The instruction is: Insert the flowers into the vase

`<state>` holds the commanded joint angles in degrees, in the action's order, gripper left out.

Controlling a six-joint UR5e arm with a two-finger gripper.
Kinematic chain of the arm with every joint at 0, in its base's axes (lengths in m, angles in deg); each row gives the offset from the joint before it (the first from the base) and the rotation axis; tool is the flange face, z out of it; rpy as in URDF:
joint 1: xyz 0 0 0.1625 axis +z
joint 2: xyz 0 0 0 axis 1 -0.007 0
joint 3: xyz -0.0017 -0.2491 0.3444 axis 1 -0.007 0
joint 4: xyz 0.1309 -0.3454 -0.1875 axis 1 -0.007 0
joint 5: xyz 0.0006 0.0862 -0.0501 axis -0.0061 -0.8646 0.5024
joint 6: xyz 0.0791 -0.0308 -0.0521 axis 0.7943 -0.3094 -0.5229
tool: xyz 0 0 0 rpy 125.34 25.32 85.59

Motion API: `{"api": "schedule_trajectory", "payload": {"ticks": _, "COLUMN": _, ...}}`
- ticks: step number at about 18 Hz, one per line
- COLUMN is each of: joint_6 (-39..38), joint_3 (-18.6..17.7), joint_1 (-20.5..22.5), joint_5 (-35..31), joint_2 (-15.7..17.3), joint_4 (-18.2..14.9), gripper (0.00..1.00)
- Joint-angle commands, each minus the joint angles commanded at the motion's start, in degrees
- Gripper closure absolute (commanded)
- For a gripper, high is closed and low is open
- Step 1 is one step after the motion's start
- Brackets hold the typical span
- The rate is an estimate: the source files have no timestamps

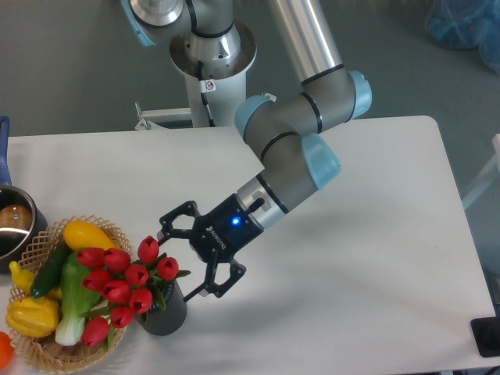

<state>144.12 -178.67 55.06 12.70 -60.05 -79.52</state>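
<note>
The flowers (123, 283), red tulip buds with green leaves, stand in the dark grey ribbed vase (167, 315) near the table's front left and lean left over the basket. Their stems are hidden inside the vase. My gripper (186, 261) is open, just up and right of the bunch, with its black fingers (176, 216) spread wide and nothing between them. It touches neither the flowers nor the vase.
A wicker basket (108, 230) of vegetables sits directly left of the vase, under the leaning buds. A metal pot (16, 226) stands at the far left edge. The robot base (211, 55) is behind the white table (375, 258).
</note>
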Motion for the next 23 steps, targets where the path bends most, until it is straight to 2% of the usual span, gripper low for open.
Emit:
{"api": "schedule_trajectory", "payload": {"ticks": 5, "joint_6": 0.44, "joint_3": 0.26, "joint_1": 1.76, "joint_5": -11.67, "joint_2": 3.51, "joint_4": 0.0, "gripper": 0.0}}
{"api": "schedule_trajectory", "payload": {"ticks": 7, "joint_6": 0.7, "joint_3": 0.61, "joint_1": 1.94, "joint_5": -18.52, "joint_2": 5.09, "joint_4": 0.09, "gripper": 0.0}}
{"api": "schedule_trajectory", "payload": {"ticks": 10, "joint_6": 6.92, "joint_3": 0.7, "joint_1": 2.38, "joint_5": -28.02, "joint_2": 6.24, "joint_4": 0.0, "gripper": 0.0}}
{"api": "schedule_trajectory", "payload": {"ticks": 12, "joint_6": 8.17, "joint_3": 0.7, "joint_1": 2.38, "joint_5": -35.3, "joint_2": 7.47, "joint_4": 0.09, "gripper": 0.0}}
{"api": "schedule_trajectory", "payload": {"ticks": 16, "joint_6": 11.32, "joint_3": 0.62, "joint_1": 3.25, "joint_5": -48.85, "joint_2": 7.82, "joint_4": -0.09, "gripper": 0.0}}
{"api": "schedule_trajectory", "payload": {"ticks": 21, "joint_6": 12.66, "joint_3": 0.27, "joint_1": 6.24, "joint_5": -52.91, "joint_2": 8.7, "joint_4": -0.35, "gripper": 0.0}}
{"api": "schedule_trajectory", "payload": {"ticks": 23, "joint_6": 12.66, "joint_3": 0.26, "joint_1": 7.73, "joint_5": -55.89, "joint_2": 9.23, "joint_4": -1.49, "gripper": 0.0}}
